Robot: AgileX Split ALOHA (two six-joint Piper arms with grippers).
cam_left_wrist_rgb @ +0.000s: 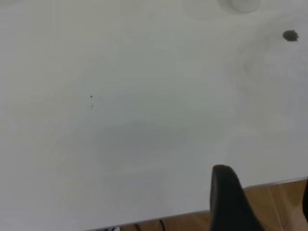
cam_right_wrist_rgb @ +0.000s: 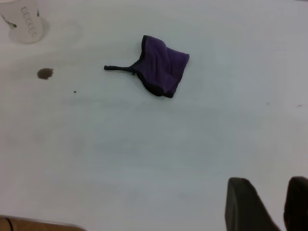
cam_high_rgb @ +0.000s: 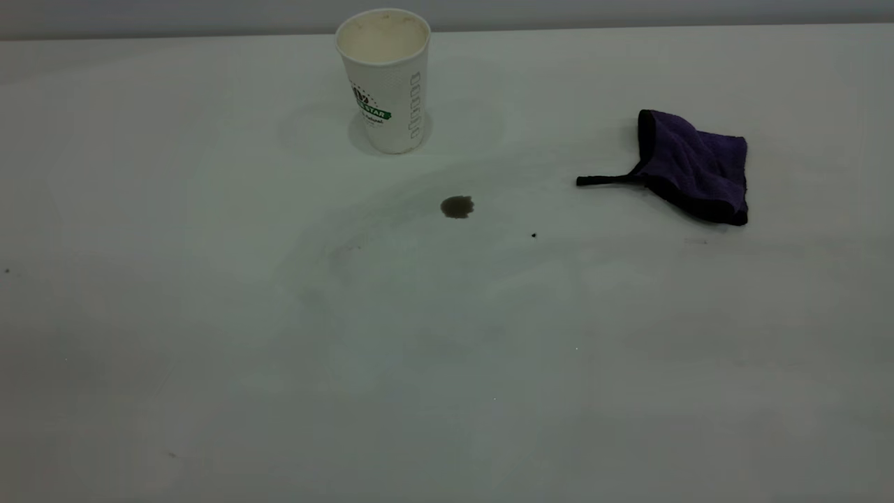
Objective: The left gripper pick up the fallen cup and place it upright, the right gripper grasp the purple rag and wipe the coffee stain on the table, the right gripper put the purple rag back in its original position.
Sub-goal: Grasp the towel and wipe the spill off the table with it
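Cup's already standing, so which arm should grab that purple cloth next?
The right one, probably. The purple rag lies on the table's right side, in plain sight of the right gripper; the left wrist view doesn't show it.

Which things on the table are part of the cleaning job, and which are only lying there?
Belong to the job:
- cup, standing upright
- coffee stain, not yet wiped
- purple rag, lying apart from the stain
- table

Just lying about:
- tiny black speck near the stain
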